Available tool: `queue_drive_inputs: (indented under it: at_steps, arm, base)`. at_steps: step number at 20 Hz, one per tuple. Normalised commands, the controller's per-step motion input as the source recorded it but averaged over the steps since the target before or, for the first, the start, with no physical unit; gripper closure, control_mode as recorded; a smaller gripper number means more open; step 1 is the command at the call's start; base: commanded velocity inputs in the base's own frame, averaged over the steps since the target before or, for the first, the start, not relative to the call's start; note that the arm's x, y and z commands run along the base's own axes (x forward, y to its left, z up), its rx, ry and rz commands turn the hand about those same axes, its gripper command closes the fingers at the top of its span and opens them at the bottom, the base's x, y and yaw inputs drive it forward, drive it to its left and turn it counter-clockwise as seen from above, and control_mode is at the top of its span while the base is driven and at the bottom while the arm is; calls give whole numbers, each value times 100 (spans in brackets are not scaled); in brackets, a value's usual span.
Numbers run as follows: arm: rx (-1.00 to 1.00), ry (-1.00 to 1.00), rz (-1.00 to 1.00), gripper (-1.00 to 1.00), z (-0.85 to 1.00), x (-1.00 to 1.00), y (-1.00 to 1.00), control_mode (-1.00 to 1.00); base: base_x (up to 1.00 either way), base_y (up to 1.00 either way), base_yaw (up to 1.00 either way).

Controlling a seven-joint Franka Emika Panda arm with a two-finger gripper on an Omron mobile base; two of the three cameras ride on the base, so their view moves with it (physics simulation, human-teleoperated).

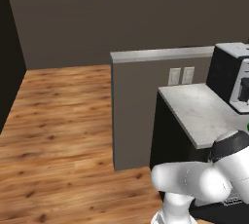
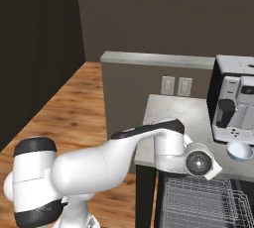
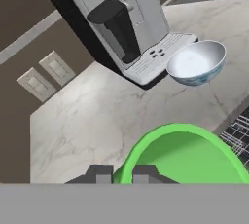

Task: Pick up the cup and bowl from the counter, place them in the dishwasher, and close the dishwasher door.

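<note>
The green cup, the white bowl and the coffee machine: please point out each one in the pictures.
green cup [image 3: 185, 157]: hand view, inside wall below the rim.
white bowl [image 3: 194, 62]: hand view, its pale inside.
coffee machine [image 2: 233, 98]: right base view, silver front panel.

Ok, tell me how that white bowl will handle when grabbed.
The bowl looks rigid and glossy, so probably slippery for the fingers. Its rounded underside may rock or slide on the smooth counter if nudged. Likely light, being small and thin-walled.
</note>
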Motion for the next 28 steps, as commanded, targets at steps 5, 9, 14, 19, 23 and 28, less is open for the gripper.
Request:
queue_drive_inputs:
  at_steps: [5, 9, 14, 19, 23, 28]
  arm:
    - [22, 0, -6, 100, -21, -30, 0, -100]
    - [29, 0, -1, 100, -36, -20, 0, -100]
    - [29, 0, 0, 100, -40, -10, -3, -100]
    - [18, 0, 0, 100, -40, -1, -11, -100]
    - [5, 0, 0, 100, -38, 0, -7, -100]
    - [0, 0, 0, 100, -43, 0, -1, -100]
  base:
    - [0, 0, 0]
    - [0, 0, 0]
    - [0, 0, 0]
    - [0, 0, 0]
    - [0, 0, 0]
    - [0, 0, 0]
